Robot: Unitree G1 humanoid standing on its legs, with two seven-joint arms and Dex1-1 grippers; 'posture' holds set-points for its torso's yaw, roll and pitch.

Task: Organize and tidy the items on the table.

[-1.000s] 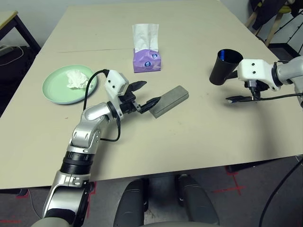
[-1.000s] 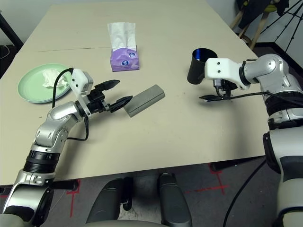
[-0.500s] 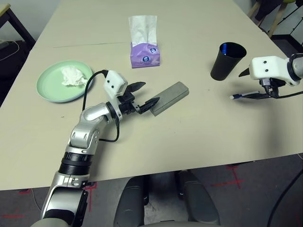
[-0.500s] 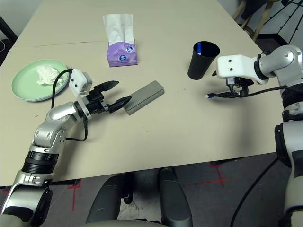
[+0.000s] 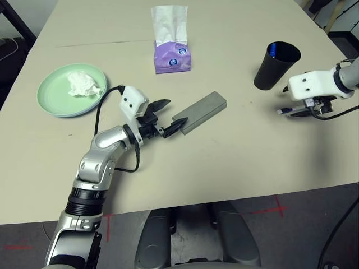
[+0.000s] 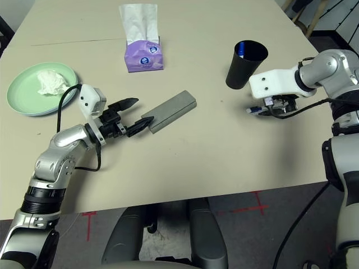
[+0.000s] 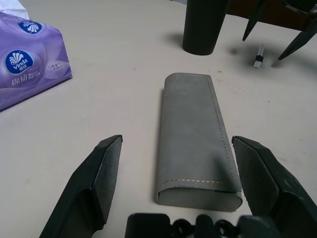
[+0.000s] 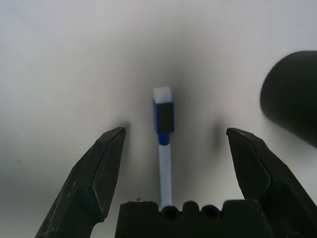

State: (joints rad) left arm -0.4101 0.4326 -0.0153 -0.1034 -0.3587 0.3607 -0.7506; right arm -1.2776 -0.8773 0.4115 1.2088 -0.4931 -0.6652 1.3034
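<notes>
- table [image 5: 235, 157]: whole view has shifted between pictures, so that's the head camera moving, not the items. Nothing on the top has been relocated.
- green plate [image 5: 53, 95] with crumpled tissue [image 5: 83, 85] sits at the robot's left, purple tissue box [image 5: 171, 56] at the far middle. Both unchanged.
- black cup [image 5: 275, 66] upright at the robot's right; something blue pokes up inside it, can't tell what.
- glasses case [image 5: 203, 111] lies flat mid-table, same spot as a second ago.
- left gripper [image 7: 171, 186]: fingers spread, straddling the near end of the case, not touching. Has come down a little, so the case pick is lined up but not started.
- right gripper [image 8: 173, 166]: fingers spread wide. Over the last second it has tipped downward and now hangs over the white pen [image 8: 164, 148], which lies on the table just beside the cup.
- Read: the pen is likely next, into the cup; nothing is held yet.
</notes>
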